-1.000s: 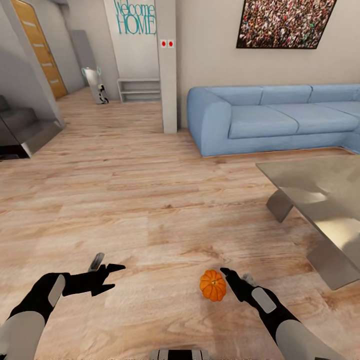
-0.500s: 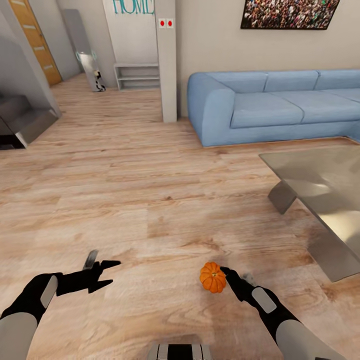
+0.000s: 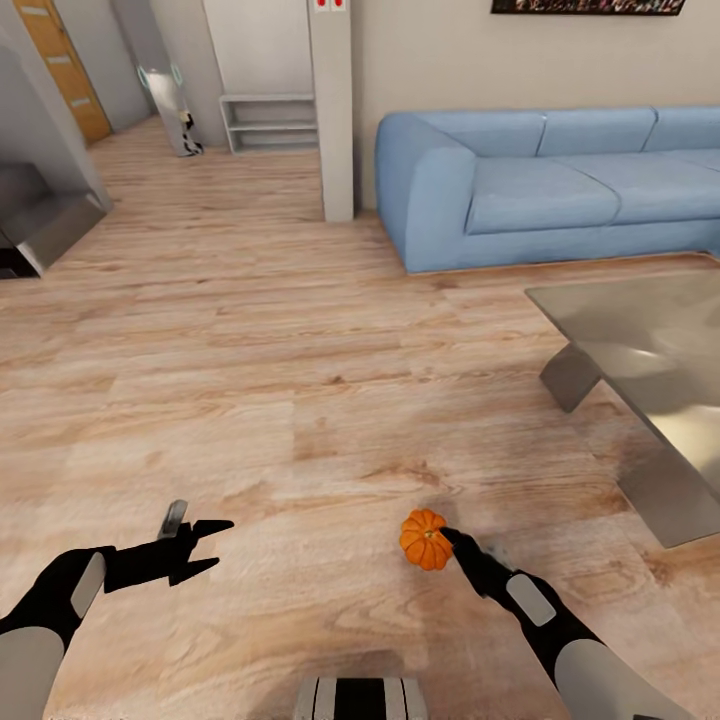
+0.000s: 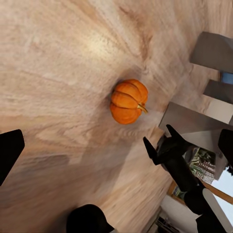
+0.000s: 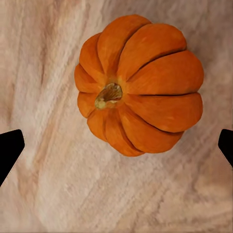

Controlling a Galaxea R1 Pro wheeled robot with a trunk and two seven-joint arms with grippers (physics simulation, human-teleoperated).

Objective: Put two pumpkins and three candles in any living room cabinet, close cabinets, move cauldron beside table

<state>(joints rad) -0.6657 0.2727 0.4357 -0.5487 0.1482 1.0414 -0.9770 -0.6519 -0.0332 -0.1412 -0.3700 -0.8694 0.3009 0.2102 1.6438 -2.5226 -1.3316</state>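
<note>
Orange and ribbed, the pumpkin (image 3: 424, 539) sits on the wooden floor (image 3: 300, 380) near the glass table (image 3: 650, 350). The right gripper (image 3: 452, 541) hangs beside it, jaws spread wide, nothing held. The left gripper (image 3: 207, 545) is open too. A careless closing could nudge the pumpkin and send it rolling.

Head camera tilted down; right pincer (image 3: 447, 537) closed in on pumpkin (image 3: 423, 539).
</note>
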